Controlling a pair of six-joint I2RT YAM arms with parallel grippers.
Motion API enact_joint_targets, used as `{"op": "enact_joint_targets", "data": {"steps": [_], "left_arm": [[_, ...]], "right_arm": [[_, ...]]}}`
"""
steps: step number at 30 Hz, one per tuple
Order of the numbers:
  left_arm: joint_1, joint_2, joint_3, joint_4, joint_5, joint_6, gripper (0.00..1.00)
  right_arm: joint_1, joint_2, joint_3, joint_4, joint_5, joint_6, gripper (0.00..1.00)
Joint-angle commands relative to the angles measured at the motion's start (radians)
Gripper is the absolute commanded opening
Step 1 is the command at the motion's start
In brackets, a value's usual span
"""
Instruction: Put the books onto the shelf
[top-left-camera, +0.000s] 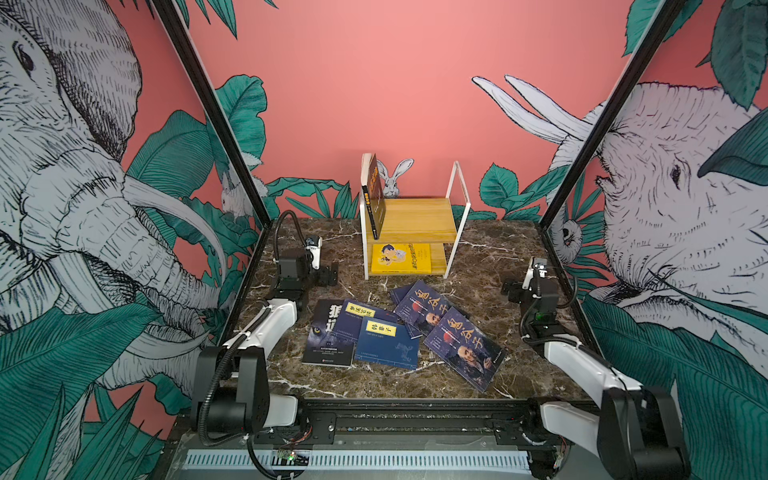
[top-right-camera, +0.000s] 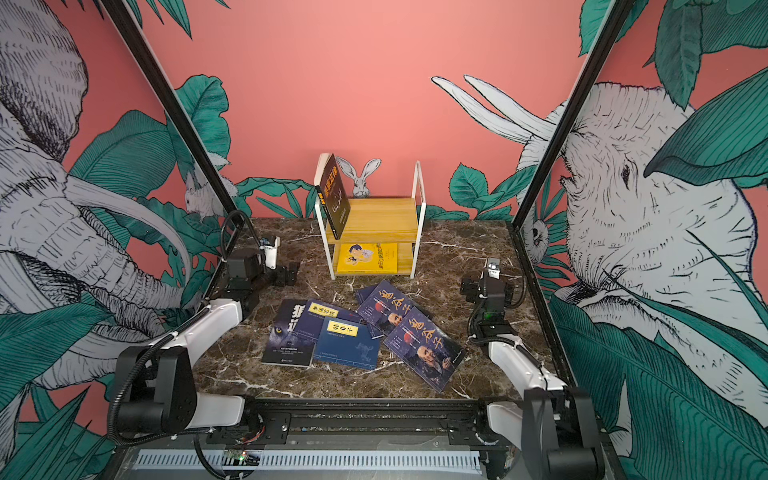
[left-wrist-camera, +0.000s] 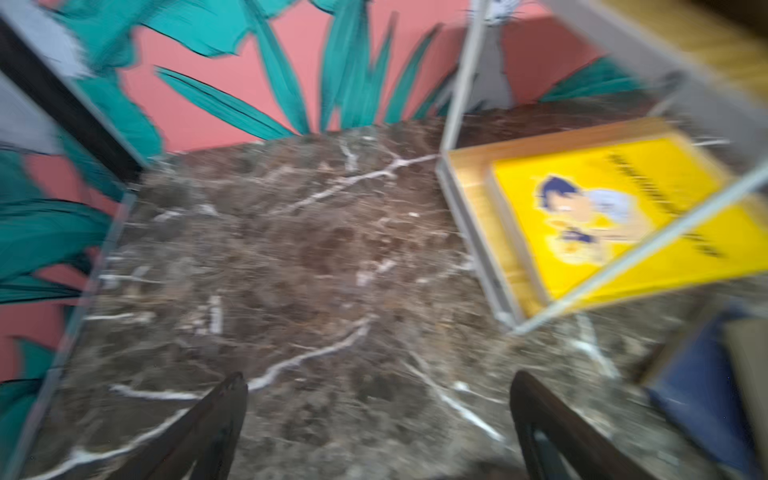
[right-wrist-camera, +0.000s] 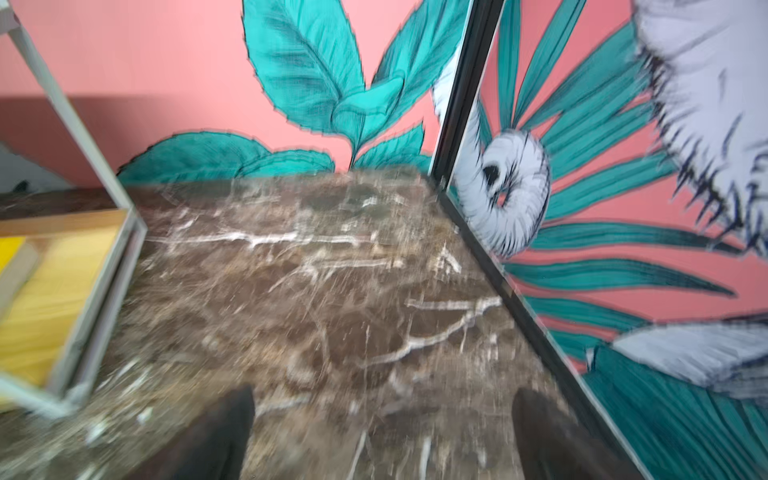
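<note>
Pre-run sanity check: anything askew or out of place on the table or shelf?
The books lie in a loose overlapping heap on the table before the shelf, turned at differing angles. On the top board a dark brown book leans tilted against the frame. The yellow book lies flat below. No damage visible.

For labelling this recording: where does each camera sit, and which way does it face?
Top views: high over the near table edge, looking down and forward at shelf, books, left arm and right arm.
Left wrist: on the left arm, facing table and the shelf's yellow book; open left gripper shows.
Right wrist: on the right arm, facing the table's far corner; open right gripper shows.
Shared: both wrist views catch the shelf.
</note>
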Motion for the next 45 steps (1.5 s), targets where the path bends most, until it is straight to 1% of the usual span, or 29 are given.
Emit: {"op": "enact_joint_targets", "data": {"steps": [1,3,5,6,9,11,13,14,15,17,19,21,25,27,29,30,31,34,36,42,45], "left_arm": [[-0.056,-0.03,0.093,-0.268,0.227,-0.119,1.0],[-0.119,-0.021,0.137,-0.316,0.279,-0.135,1.0],[-0.195,-0.008,0.148,-0.333,0.345,-0.123,0.99],[-0.238,-0.001,0.148,-0.339,0.36,-0.117,1.0],[-0.36,0.035,0.147,-0.359,0.397,-0.11,1.0],[-0.431,0.066,0.156,-0.369,0.451,-0.122,1.0],[-0.501,0.095,0.15,-0.354,0.498,-0.179,1.0],[-0.521,0.097,0.129,-0.316,0.519,-0.221,1.0],[-0.54,0.093,0.086,-0.247,0.554,-0.29,1.0],[-0.561,0.085,0.005,-0.106,0.602,-0.424,1.0],[-0.578,0.085,-0.05,-0.002,0.616,-0.525,1.0],[-0.593,0.092,-0.057,0.001,0.597,-0.555,0.99],[-0.6,0.105,-0.074,0.002,0.561,-0.619,0.99],[-0.604,0.115,-0.095,0.025,0.548,-0.622,0.99],[-0.605,0.137,-0.086,0.006,0.542,-0.587,0.99],[-0.605,0.158,-0.074,-0.008,0.539,-0.584,0.99],[-0.63,0.187,-0.062,-0.007,0.543,-0.599,0.99],[-0.652,0.26,-0.012,-0.011,0.58,-0.634,0.99],[-0.659,0.292,0.031,-0.071,0.593,-0.62,0.99],[-0.659,0.303,0.025,-0.071,0.594,-0.628,0.99],[-0.657,0.353,0.058,-0.085,0.621,-0.625,0.99]], "right_arm": [[0.0,-0.105,0.098,-0.393,-0.096,0.13,0.99],[0.0,-0.158,0.139,-0.537,-0.179,0.199,0.99],[0.0,-0.194,0.15,-0.619,-0.26,0.255,0.99],[0.0,-0.214,0.146,-0.66,-0.311,0.291,0.99],[0.0,-0.255,0.15,-0.788,-0.387,0.356,0.99],[0.001,-0.278,0.16,-0.875,-0.42,0.387,0.98],[0.0,-0.304,0.168,-0.972,-0.465,0.425,0.96],[0.0,-0.316,0.168,-1.005,-0.484,0.446,0.95],[-0.001,-0.329,0.166,-1.029,-0.518,0.462,0.94],[-0.001,-0.348,0.147,-1.055,-0.586,0.484,0.93],[0.0,-0.36,0.13,-1.096,-0.613,0.512,0.92],[0.0,-0.372,0.1,-1.094,-0.658,0.54,0.9],[0.0,-0.365,0.015,-0.995,-0.722,0.601,0.89],[0.0,-0.321,-0.006,-0.962,-0.748,0.591,0.89],[-0.001,-0.275,-0.015,-0.963,-0.757,0.557,0.89],[0.0,-0.255,-0.02,-0.961,-0.759,0.543,0.89],[0.0,-0.241,-0.028,-0.957,-0.757,0.537,0.89],[0.0,-0.224,-0.043,-0.933,-0.742,0.528,0.89],[0.0,-0.215,-0.047,-0.927,-0.724,0.519,0.89],[0.0,-0.157,-0.081,-0.882,-0.729,0.516,0.89],[0.0,-0.124,-0.083,-0.87,-0.721,0.508,0.89]]}}
